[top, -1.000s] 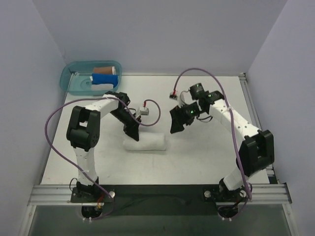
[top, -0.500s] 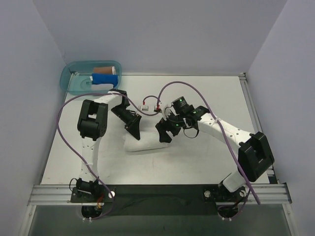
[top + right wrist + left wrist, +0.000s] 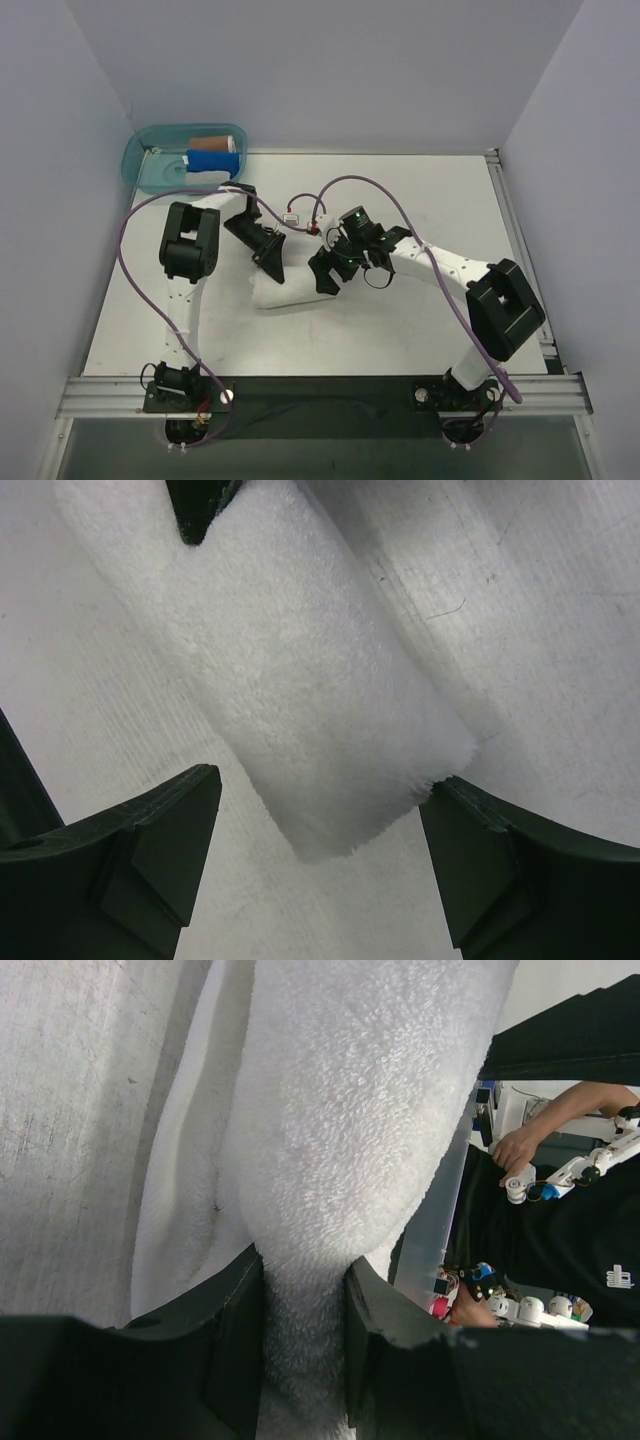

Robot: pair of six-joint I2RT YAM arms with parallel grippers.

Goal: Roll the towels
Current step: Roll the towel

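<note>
While the white towel point(image 3: 295, 293) lies rolled up near the middle of the table point(image 3: 430, 320), both arms lean in over it. The roll lies on its side. In the top view it runs from left to right.

The left gripper point(image 3: 305, 1295) is at the left part of the roll. Its two dark fingers point(image 3: 225, 1340) pinch the towel between them. The soft cloth is squeezed thin there and puffs out fat above the fingers. A loose flap of the towel lies flat on the table just beside the pinched part.

The right gripper point(image 3: 320, 792) is at the right end of the roll. Its fingers are spread wide, with one finger on each side of the roll's end. The fluffy end sits in the gap between them, and neither finger seems to touch it. In the right wrist view, a dark tip of the left gripper shows at the far end of the roll.

At the far left corner of the table sits a blue-green bin point(image 3: 138, 165), well apart from the roll. A blue towel point(image 3: 212, 160) and a brown towel point(image 3: 212, 143) lie inside it, side by side. Something white is in there too, but it is too small to tell what it is.
</note>
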